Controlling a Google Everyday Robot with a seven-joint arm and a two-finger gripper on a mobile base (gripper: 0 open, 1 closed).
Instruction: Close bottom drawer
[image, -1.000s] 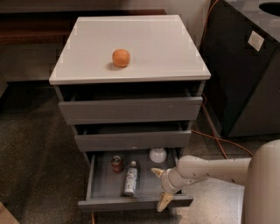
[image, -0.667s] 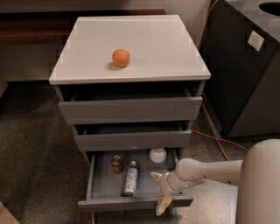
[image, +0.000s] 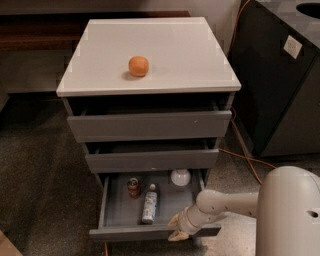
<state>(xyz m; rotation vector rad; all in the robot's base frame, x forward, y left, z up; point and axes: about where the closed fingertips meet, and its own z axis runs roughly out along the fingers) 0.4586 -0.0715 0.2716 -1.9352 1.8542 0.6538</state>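
The bottom drawer (image: 125, 233) of the white-topped grey cabinet (image: 150, 45) is pulled well out, and its flat dark-grey front faces me. Its shallow tray holds a red can (image: 133, 187), a clear bottle (image: 149, 203) lying lengthwise and a white bowl (image: 180, 176). My gripper (image: 176, 228) reaches in from the right on a white arm and sits at the right part of the drawer front. It is open, with one beige fingertip above the front's top edge and the other below, touching or nearly touching it.
An orange (image: 138, 66) lies on the cabinet top. The top drawer (image: 150, 125) and the middle drawer (image: 150, 161) are each slightly ajar. A black bin (image: 280, 85) stands to the right, with an orange cable (image: 245, 156) on the speckled floor. My white body (image: 292, 215) fills the lower right.
My gripper has shifted a little left along the drawer front and drawn closer to it. The drawer has not visibly moved.
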